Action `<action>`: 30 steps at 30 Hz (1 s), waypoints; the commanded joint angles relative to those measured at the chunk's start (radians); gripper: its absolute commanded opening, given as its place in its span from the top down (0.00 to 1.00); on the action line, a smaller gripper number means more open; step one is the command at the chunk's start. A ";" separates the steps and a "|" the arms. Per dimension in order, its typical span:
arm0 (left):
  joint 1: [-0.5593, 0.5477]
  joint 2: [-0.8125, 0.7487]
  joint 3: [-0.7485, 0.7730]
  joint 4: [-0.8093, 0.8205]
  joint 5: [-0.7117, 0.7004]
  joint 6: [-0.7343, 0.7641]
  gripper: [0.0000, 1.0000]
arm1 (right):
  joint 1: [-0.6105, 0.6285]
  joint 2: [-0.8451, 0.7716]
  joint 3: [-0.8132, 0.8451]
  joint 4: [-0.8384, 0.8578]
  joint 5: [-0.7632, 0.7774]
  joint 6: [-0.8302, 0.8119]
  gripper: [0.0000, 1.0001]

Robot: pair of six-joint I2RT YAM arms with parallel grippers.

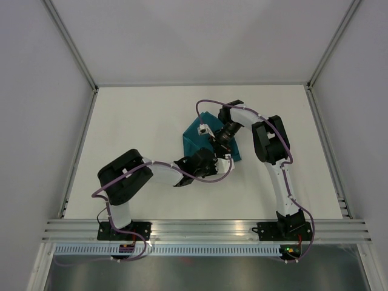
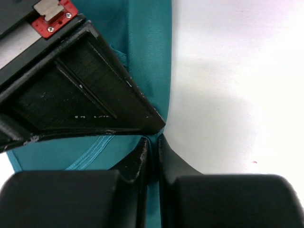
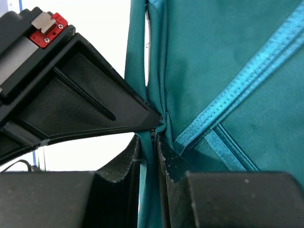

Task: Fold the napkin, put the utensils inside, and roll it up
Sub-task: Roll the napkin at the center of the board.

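Note:
The teal napkin point(image 1: 195, 134) lies bunched and partly folded near the middle of the white table point(image 1: 139, 121). My two grippers meet at its near right edge. The left gripper point(image 1: 209, 160) is shut on a pinched fold of napkin point(image 2: 142, 42); cloth runs up between its fingertips point(image 2: 153, 146). The right gripper point(image 1: 219, 150) is shut on the same edge, and a ridge of napkin point(image 3: 228, 57) is squeezed between its fingers point(image 3: 154, 142). Each wrist view shows the other gripper's black finger touching tip to tip. The utensils are out of view.
Bare white table point(image 2: 237, 71) lies to the right of the cloth in the left wrist view. Grey walls with aluminium rails point(image 1: 79, 145) bound the table on three sides. The arm bases sit on the near rail point(image 1: 206, 229).

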 commanded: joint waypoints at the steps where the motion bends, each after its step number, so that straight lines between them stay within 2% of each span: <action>1: 0.022 0.040 0.060 -0.184 0.087 -0.003 0.90 | 0.001 0.030 0.000 0.006 0.031 -0.029 0.96; 2: 0.026 0.043 0.075 -0.213 0.105 -0.009 0.97 | -0.002 0.021 -0.009 0.019 0.026 -0.017 0.91; 6: 0.046 0.062 0.153 -0.333 0.196 -0.069 0.98 | -0.013 -0.074 -0.095 0.127 -0.003 0.052 0.67; 7: 0.051 0.065 0.155 -0.341 0.211 -0.076 0.98 | -0.020 -0.132 -0.141 0.204 -0.003 0.111 0.56; 10: 0.069 0.063 0.164 -0.357 0.255 -0.116 0.98 | -0.039 -0.251 -0.237 0.387 0.004 0.217 0.47; 12: 0.083 0.063 0.179 -0.376 0.279 -0.144 0.98 | -0.057 -0.318 -0.294 0.511 0.041 0.377 0.43; 13: 0.087 0.068 0.187 -0.377 0.300 -0.153 0.98 | -0.065 -0.377 -0.349 0.643 0.061 0.442 0.41; 15: 0.103 0.069 0.208 -0.431 0.312 -0.175 0.98 | -0.094 -0.431 -0.406 0.781 0.131 0.619 0.40; 16: 0.117 0.072 0.219 -0.465 0.338 -0.182 0.98 | -0.112 -0.475 -0.460 0.908 0.223 0.671 0.40; 19: 0.133 0.086 0.261 -0.506 0.393 -0.211 0.98 | -0.163 -0.531 -0.529 1.047 0.259 0.793 0.39; 22: 0.160 0.118 0.311 -0.577 0.464 -0.236 0.98 | -0.273 -0.551 -0.538 1.050 0.201 0.816 0.39; 25: 0.173 0.157 0.373 -0.653 0.506 -0.256 0.98 | -0.330 -0.600 -0.580 1.056 0.163 0.782 0.40; 30: 0.216 0.241 0.501 -0.804 0.611 -0.305 0.98 | -0.353 -0.770 -0.765 1.176 0.199 0.693 0.40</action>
